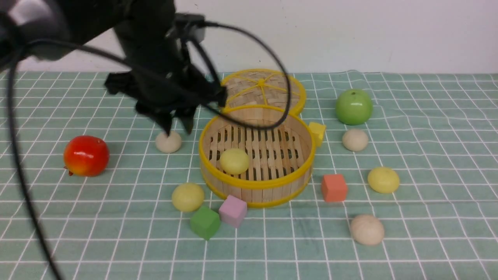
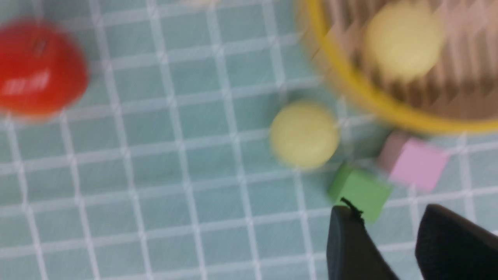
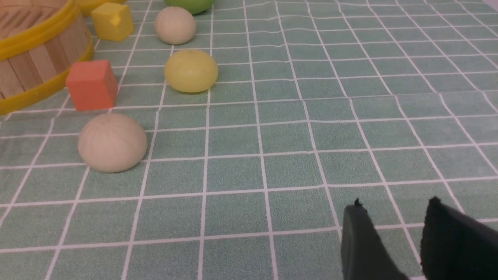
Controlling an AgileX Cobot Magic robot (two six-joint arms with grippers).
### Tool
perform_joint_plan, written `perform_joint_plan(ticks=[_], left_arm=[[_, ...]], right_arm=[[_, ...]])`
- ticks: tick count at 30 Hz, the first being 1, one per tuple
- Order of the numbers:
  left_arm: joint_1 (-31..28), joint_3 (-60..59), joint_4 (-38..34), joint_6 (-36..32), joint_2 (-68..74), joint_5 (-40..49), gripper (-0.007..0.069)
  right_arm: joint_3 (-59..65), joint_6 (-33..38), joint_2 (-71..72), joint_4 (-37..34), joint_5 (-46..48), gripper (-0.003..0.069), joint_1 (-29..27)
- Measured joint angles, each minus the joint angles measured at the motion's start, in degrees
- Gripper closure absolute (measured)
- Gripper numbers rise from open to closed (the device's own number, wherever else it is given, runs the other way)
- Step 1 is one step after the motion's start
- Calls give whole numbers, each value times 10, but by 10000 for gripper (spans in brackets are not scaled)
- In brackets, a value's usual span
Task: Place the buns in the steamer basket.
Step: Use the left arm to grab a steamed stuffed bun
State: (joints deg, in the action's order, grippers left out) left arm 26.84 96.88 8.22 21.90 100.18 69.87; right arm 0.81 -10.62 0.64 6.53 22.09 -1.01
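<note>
We note left gripper (image 1: 179,130) and right gripper (image 3: 395,202) fingers apart, empty; left hangs high, away from off-white bun (image 1: 168,141); off-centre closing could roll it away.

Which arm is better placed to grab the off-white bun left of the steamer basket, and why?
Left. Its claw hangs open high over the table, on that off-white bun's side of the steamer basket. The right claw, also open, faces a yellow bun on the basket's other side instead.
</note>
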Motion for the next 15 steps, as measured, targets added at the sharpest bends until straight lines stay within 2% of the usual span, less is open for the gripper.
perform_joint_plan(ticks=[4, 9, 15], left_arm=[[0, -94, 5, 42, -41, -56, 388], [0, -160, -6, 60, -25, -90, 388], [0, -168, -11, 61, 18, -108, 386]], right_arm=[[0, 0, 0, 0, 0, 419, 0], [0, 0, 0, 0, 0, 419, 0], [0, 0, 0, 0, 0, 419, 0]])
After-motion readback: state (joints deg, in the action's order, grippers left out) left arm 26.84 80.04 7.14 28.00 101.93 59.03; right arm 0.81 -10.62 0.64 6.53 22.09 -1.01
